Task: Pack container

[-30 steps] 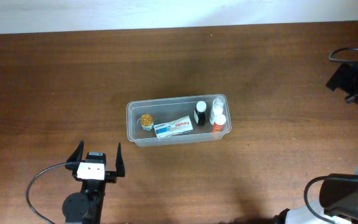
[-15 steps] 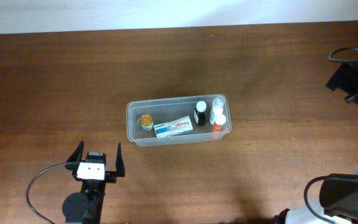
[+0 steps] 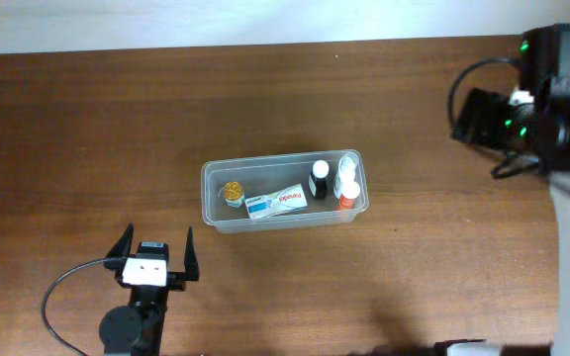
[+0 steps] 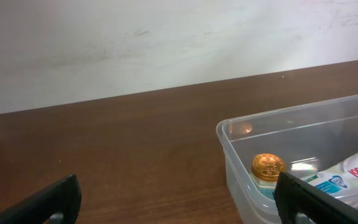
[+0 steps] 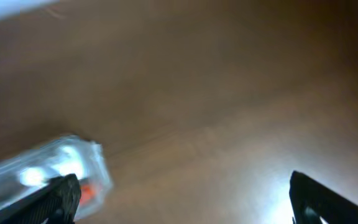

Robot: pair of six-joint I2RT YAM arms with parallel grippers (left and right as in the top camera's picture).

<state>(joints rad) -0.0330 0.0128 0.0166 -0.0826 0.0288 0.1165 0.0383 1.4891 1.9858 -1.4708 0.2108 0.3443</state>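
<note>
The container [image 3: 208, 205], a clear plastic tub, stands at the table's middle. Inside it are a gold-capped jar [image 3: 233, 192], a Panadol box [image 3: 276, 202], a black bottle [image 3: 319, 179], a white bottle [image 3: 347, 168] and a white-capped orange bottle [image 3: 347, 195]. My left gripper [image 3: 156, 249] is open and empty on the near left, short of the tub; the left wrist view shows the tub's corner [image 4: 229, 128] and the gold jar [image 4: 267, 166]. My right gripper [image 5: 182, 199] is open and empty, far right of the tub, which is blurred in the right wrist view [image 5: 48, 167].
The right arm [image 3: 552, 99] with its cables hangs over the table's far right corner. A white wall [image 3: 265, 20] borders the table's far edge. Bare brown wood surrounds the tub on all sides.
The right arm has swung up from the right edge into the far right of the overhead view, and its wrist view is blurred by motion. The left arm and the tub have not moved.
</note>
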